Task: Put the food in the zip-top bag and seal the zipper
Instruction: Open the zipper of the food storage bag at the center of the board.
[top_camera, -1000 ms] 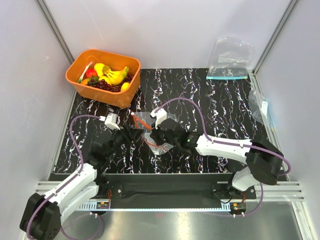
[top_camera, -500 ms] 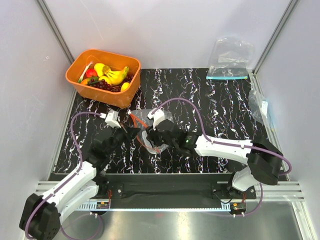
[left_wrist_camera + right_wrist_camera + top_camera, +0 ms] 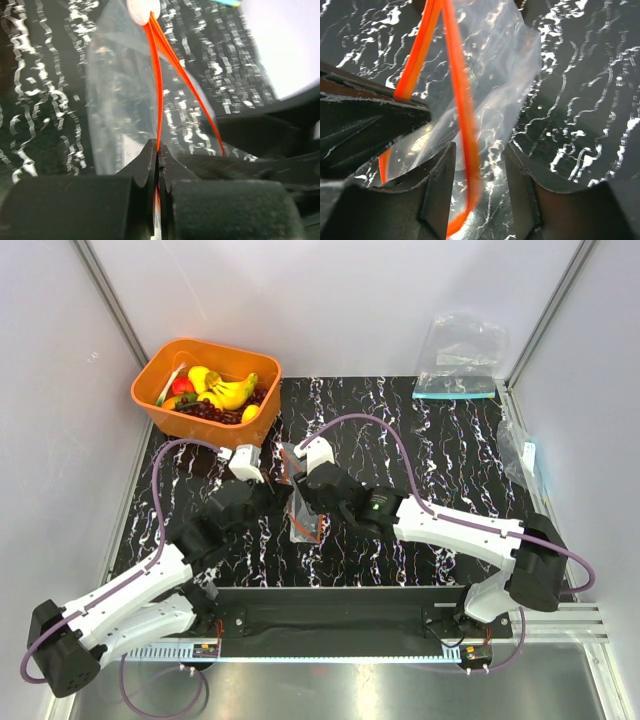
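Observation:
The zip-top bag (image 3: 304,524) hangs off the table between my two grippers, clear and crinkly, and it looks empty. My left gripper (image 3: 159,148) is shut on one side of its red-orange zipper (image 3: 156,80); the other side bows away, so the mouth gapes. My right gripper (image 3: 480,165) stands open around the other zipper strip (image 3: 462,125), with its fingers (image 3: 442,170) apart from it. From above, the left gripper (image 3: 274,498) and right gripper (image 3: 298,500) meet at the bag's top. The food, a banana bunch (image 3: 232,390), grapes (image 3: 208,412) and a lemon piece (image 3: 250,413), lies in the orange basket (image 3: 172,362).
The orange basket stands at the back left, partly off the black marbled mat (image 3: 450,465). A clear bag with a teal strip (image 3: 458,362) lies at the back right. Another clear bag (image 3: 520,455) rests by the right wall. Grey walls close in three sides.
My left gripper has shut on the zipper strip and risen with it. My right gripper has opened and let go. The bag has gone higher and looks narrower from above.

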You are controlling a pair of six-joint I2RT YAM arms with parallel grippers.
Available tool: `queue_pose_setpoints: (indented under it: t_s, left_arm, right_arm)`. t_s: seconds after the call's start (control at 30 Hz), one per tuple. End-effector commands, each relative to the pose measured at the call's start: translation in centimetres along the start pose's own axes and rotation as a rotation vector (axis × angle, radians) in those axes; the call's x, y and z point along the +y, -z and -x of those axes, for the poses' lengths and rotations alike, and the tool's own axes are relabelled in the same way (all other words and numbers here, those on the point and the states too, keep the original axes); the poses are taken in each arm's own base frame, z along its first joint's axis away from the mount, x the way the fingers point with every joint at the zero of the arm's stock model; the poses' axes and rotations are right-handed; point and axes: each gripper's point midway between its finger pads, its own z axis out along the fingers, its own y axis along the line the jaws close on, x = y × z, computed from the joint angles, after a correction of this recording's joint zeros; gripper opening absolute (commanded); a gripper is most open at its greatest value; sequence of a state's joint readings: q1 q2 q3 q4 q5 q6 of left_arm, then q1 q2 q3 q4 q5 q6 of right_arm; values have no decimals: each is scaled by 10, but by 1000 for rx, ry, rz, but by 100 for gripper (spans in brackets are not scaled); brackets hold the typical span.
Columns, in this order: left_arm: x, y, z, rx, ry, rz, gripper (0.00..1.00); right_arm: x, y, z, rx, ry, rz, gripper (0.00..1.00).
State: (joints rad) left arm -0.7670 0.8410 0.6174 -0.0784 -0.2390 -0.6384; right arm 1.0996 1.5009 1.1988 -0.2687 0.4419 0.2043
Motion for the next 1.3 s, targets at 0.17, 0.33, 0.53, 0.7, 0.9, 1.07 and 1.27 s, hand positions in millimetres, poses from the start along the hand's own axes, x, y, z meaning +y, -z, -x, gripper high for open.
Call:
queue_pose_setpoints:
  t_s: [0.17,0.33,0.53,0.7,0.9,1.07,1.27]
  left_arm:
    - [18,1,19,-64,-39,128,0]
    - [15,1,24,-74,-36,125,0]
    - [13,0,24,-71,-31,120,0]
    - [14,2,26,-80,-32,128,0]
    - [0,-3,32,-87,-41,71,0]
    - [-33,-27,34,-51,-22,-34,0]
    - [-77,-62,24,27,26,-185,0]
  right_arm:
    - [-22,26,14,-17,-14,-99,45]
    - [-18,29,8,2,-7,-65,52]
    - [-7,17,0,33,1,-31,48]
    - [-10,15,3,31,-4,-65,0]
    - [-48,39,24,12,16,-243,0]
    - [-93,73,30,35,64,-461,0]
    - [-123,103,48,57,103,-626,0]
